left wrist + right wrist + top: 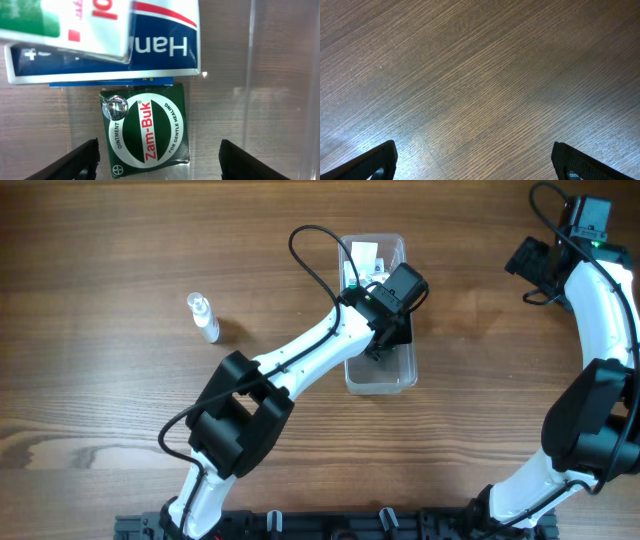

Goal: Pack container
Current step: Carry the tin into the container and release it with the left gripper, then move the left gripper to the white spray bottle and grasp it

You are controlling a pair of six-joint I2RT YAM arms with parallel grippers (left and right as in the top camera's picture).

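The container (397, 380) is a clear plastic tub standing at the middle of the table. My left gripper (385, 345) hangs inside it, open and empty. In the left wrist view a green Zam-Buk ointment box (146, 130) lies on the tub floor between the open fingers (159, 162). A blue and white box (105, 60) lies beyond it, with a white, green and red box (75, 22) on top. The tub's clear wall (250, 75) shows on the right. My right gripper (475, 162) is open and empty over bare wood at the far right (530, 265).
A small clear spray bottle (204, 317) lies on the wooden table to the left of the tub. The arm bases stand along the front edge (300, 525).
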